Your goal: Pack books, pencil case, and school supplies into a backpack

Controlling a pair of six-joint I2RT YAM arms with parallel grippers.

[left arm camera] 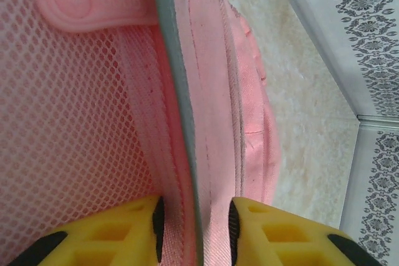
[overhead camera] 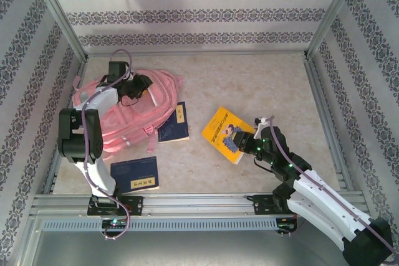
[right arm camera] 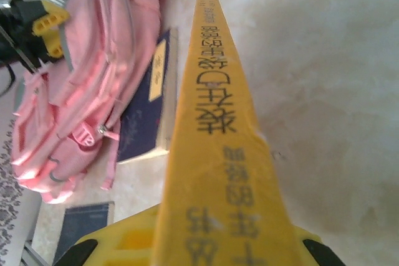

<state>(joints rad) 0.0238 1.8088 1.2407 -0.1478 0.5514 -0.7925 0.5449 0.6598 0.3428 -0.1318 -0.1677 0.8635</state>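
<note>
Top external view: packing looks barely begun, with the backpack [overhead camera: 134, 116] slumped at the left of the counter [overhead camera: 262, 85] and three books outside it.
Your left fingers [left arm camera: 124, 235] are closing on the backpack's pink opening edge, mesh lining to one side. Your right fingers [right arm camera: 121, 241] grip the yellow book [overhead camera: 227, 134], spine towards the wrist camera, right of centre. One navy book [overhead camera: 174, 126] lies flat against the backpack's right side, and another navy book [overhead camera: 135, 174] lies near the left arm's base. The soft mouth likely needs holding wide first.
</note>
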